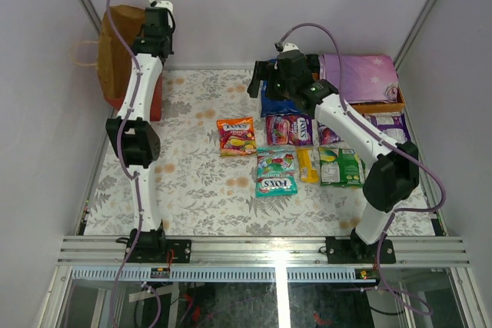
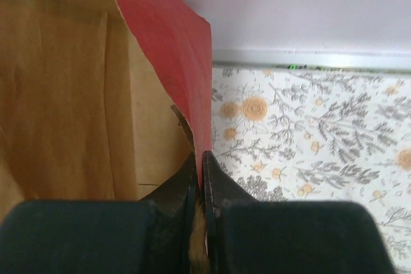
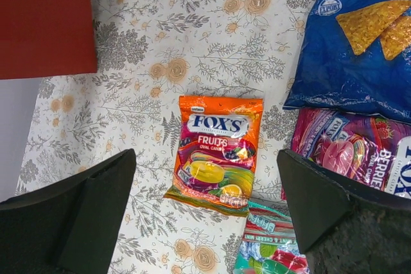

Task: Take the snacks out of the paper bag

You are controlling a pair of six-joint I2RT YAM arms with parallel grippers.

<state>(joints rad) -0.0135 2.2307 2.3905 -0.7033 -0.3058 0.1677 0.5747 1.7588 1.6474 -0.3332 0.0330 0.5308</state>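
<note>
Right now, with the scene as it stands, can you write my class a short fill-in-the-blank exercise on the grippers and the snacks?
1. The left gripper is shut on the rim of the ____ paper bag.
2. The right gripper holds nothing; its jaws stand ____.
3. The Doritos bag lying on the table is ____ in colour.
Missing words: red; open; blue.
</note>
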